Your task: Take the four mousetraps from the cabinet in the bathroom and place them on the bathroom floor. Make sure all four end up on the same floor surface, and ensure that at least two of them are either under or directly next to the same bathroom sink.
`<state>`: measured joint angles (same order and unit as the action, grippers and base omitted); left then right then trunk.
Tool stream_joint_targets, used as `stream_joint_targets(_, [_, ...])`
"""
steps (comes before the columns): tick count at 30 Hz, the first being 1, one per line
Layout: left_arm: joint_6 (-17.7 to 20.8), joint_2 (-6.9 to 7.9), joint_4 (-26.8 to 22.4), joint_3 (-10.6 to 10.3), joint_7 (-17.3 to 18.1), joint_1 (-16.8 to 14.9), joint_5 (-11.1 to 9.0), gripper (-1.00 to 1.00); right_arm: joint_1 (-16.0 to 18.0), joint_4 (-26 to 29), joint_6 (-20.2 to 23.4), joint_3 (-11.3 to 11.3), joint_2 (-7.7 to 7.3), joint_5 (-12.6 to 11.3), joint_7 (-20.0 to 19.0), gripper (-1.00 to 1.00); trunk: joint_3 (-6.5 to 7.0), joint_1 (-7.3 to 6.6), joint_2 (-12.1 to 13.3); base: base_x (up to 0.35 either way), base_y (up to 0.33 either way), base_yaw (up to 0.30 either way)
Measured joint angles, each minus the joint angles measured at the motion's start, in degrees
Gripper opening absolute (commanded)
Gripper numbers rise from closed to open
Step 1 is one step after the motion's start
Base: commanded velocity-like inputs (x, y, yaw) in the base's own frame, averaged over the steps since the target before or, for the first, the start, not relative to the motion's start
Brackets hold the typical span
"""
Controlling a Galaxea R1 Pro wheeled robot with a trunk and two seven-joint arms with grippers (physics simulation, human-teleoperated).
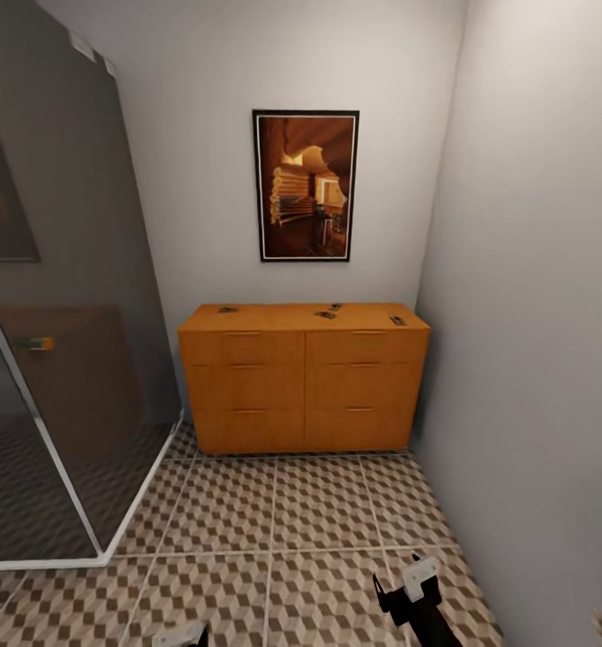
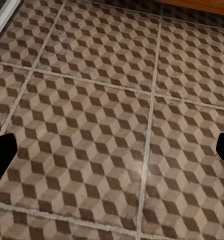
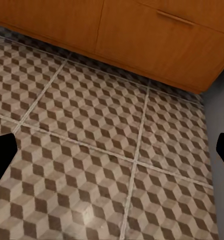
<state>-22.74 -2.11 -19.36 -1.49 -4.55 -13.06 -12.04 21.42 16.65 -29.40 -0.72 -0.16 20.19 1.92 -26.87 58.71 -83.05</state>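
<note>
Against the far wall in the head view stands the cabinet point(image 1: 304, 377), drawers closed, with the mousetraps point(image 1: 325, 314) lying on its top: one near the left end, two close together right of centre, one near the right end. They sit there because none has been collected yet. Checkered bathroom floor point(image 1: 274, 512) lies between robot and cabinet, a glass shower enclosure point(image 1: 58, 359) to the left, a framed picture point(image 1: 305, 185) above. The right end effector point(image 1: 409, 589) hangs low in front, carried idle for the approach, I judge.

Left wrist view: the left end effector point(image 2: 112, 150) has its dark fingertips point(image 2: 1, 155) spread wide over bare tile, grasping nothing.

Right wrist view: fingertips point(image 3: 1, 155) likewise released, aimed at floor near the cabinet's base point(image 3: 157, 45).
</note>
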Motion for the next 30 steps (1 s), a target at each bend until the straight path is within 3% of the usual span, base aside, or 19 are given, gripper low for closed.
stream_joint_targets(30, [0.01, 0.0, 0.0, 0.0, 0.02, 0.0, -0.02, 1.0, -0.02, 0.0, 0.0, -0.01, 0.0, 0.01, -0.01, 1.0, 0.0, 0.01, 0.0, 0.222, -0.178, 0.001])
